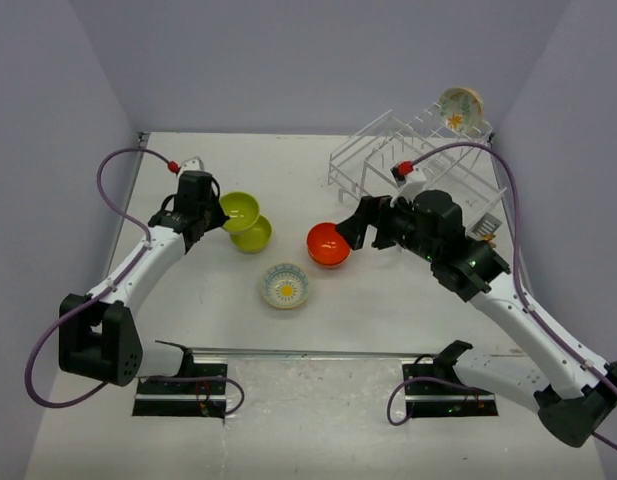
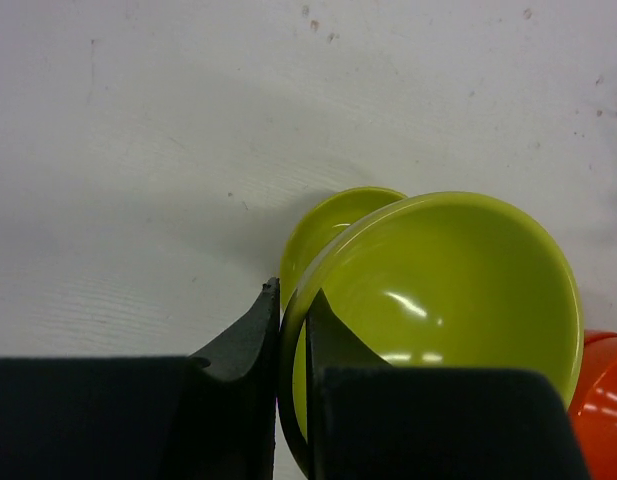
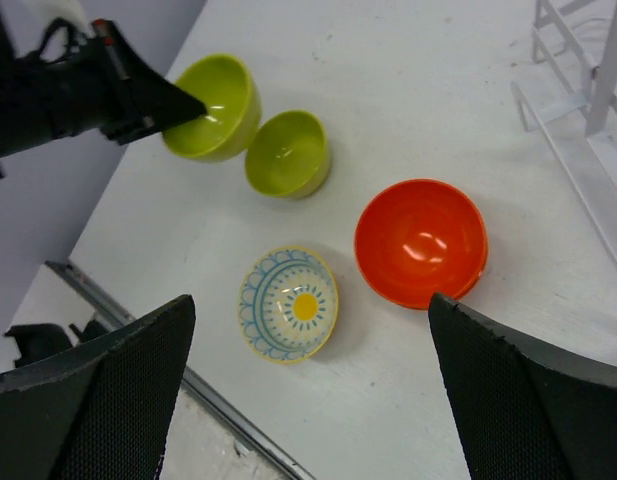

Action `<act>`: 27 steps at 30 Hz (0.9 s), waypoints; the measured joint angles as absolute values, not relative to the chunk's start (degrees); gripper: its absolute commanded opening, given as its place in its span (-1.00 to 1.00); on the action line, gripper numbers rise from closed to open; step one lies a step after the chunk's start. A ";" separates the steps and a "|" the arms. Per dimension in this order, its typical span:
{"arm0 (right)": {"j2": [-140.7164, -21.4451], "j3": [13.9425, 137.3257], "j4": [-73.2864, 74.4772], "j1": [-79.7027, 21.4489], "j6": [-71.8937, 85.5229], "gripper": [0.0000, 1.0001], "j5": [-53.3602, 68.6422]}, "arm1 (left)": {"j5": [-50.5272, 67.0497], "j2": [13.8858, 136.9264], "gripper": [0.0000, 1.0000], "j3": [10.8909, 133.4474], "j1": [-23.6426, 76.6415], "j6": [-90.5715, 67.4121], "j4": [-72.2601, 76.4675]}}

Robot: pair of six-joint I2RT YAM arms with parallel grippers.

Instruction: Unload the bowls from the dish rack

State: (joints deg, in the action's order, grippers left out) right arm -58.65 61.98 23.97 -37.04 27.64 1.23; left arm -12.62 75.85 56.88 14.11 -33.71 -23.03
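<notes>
Pinching yellow-green bowl (image 2: 458,290) rim, left jaws nearly shut; right jaws wide open, empty, orange-red bowl (image 3: 420,240) on bench (image 3: 408,60) between them.

Left gripper (image 1: 216,213) clamped on the rim of the tilted green bowl (image 1: 241,208), which overlaps the second green bowl (image 1: 254,237) sitting on the surface (image 1: 188,330). Right gripper (image 1: 350,228) has its jaws spread, just beside the orange bowl (image 1: 326,246) on its right side. Flower bowl (image 1: 286,286) sits nearer the bases, between the arms. Rack (image 1: 388,150) is in the far right corner, with one patterned bowl (image 1: 460,107) at its top end.
</notes>
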 measured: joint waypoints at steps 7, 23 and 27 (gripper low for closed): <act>-47.27 54.57 19.97 -36.69 26.52 0.98 11.73 | -7.01 81.87 -1.00 53.71 12.08 -34.00 -17.85; -42.41 48.23 14.70 -36.69 23.49 0.98 21.78 | -3.03 87.68 -0.83 53.71 12.08 -33.85 -13.78; -42.35 48.05 13.69 -36.69 22.94 0.98 23.44 | -2.52 88.16 -0.82 53.71 12.08 -33.85 -13.56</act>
